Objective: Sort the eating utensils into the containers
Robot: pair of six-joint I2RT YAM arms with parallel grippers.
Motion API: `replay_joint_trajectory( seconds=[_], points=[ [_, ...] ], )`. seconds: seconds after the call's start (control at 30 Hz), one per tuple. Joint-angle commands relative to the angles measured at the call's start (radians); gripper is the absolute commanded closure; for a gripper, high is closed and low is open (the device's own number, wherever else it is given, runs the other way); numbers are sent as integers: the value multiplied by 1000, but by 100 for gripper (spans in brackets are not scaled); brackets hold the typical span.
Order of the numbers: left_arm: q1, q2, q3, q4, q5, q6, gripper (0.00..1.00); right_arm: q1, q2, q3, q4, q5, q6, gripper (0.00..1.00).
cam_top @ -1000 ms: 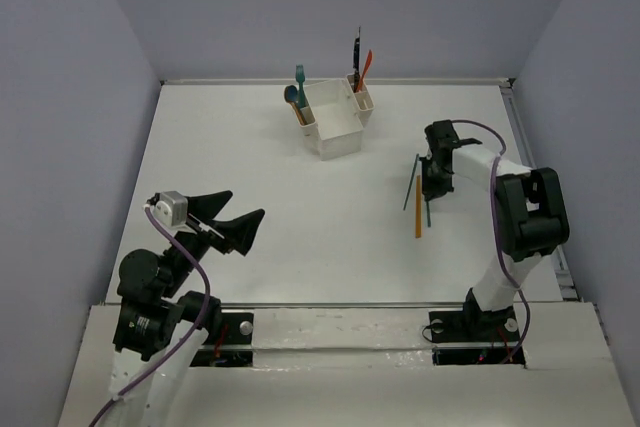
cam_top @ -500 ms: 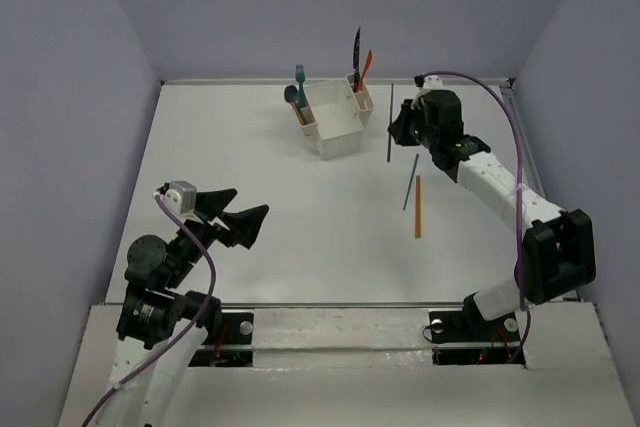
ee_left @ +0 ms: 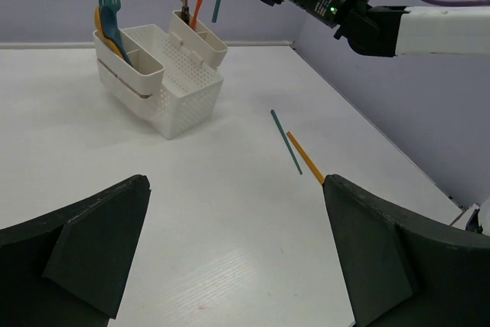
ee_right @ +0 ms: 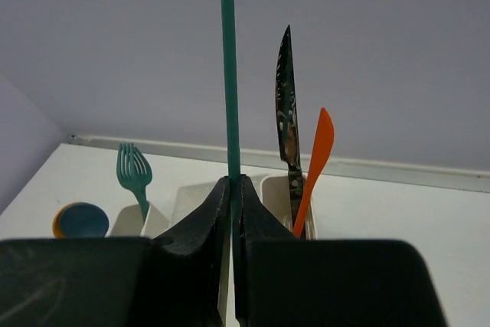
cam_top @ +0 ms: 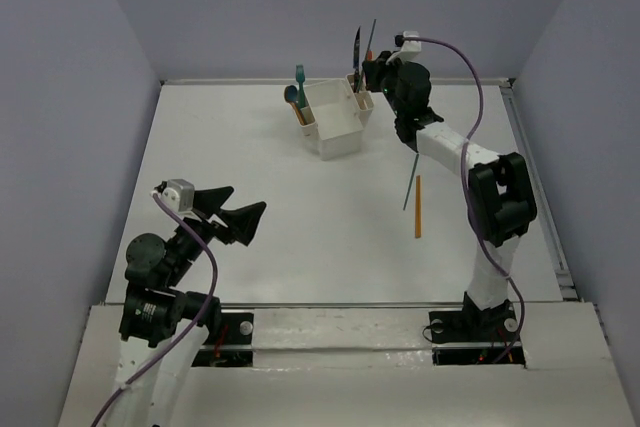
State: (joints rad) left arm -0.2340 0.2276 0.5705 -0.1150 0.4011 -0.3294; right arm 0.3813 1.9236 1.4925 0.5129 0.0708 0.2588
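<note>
- Five utensils are already standing in the white caddy point(cam_top: 338, 135); the teal fork point(ee_right: 134, 168), blue spoon point(ee_right: 83, 220) and orange spoon point(ee_left: 98, 24) are sharing the narrow slot on one side; the dark-handled knife point(ee_right: 286, 112) and orange knife point(ee_right: 315, 157) are sharing the slot on the other side; the large middle compartment looks empty.
- The right gripper point(ee_right: 231, 183) is pinching a thin teal stick point(ee_right: 227, 74) with its jaws almost fully together; the stick is pointing straight up.
- A second teal stick point(cam_top: 410, 185) and an orange stick point(cam_top: 417, 207) are lying close together on the table point(cam_top: 250, 147), well apart from the caddy; so I judge the sorting well past halfway.
- The right arm is reaching far forward, raised, just beside the knives' slot; the held stick is not yet inside.
- The left gripper point(cam_top: 247, 200) is hovering low near its base, jaws spread wide, holding nothing.
</note>
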Motion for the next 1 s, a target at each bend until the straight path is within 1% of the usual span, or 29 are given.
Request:
replay_joint_trajectory(
  seconds=[0.0, 0.13, 0.3, 0.5, 0.63, 0.83, 0.9, 0.93, 0.97],
  points=[
    [15, 21, 6, 55, 22, 10, 1, 16, 74, 87, 159, 40, -93, 100],
    [24, 24, 5, 57, 19, 7, 1, 16, 110, 72, 217, 60, -128, 100],
    [33, 36, 3, 57, 24, 9, 1, 16, 104, 2, 280, 75, -139, 100],
    [33, 41, 3, 58, 28, 9, 1, 16, 91, -40, 303, 86, -168, 100],
    [42, 38, 3, 58, 28, 9, 1, 16, 101, -64, 292, 95, -165, 100],
    [42, 36, 3, 58, 30, 10, 1, 16, 91, -116, 323, 75, -155, 100],
    [42, 38, 3, 58, 30, 10, 1, 16, 81, -133, 326, 49, -155, 95],
    [42, 39, 5, 57, 28, 9, 1, 27, 80, -139, 325, 37, -156, 87],
    [42, 39, 3, 58, 28, 9, 1, 27, 77, -144, 325, 32, -159, 82]
  ],
)
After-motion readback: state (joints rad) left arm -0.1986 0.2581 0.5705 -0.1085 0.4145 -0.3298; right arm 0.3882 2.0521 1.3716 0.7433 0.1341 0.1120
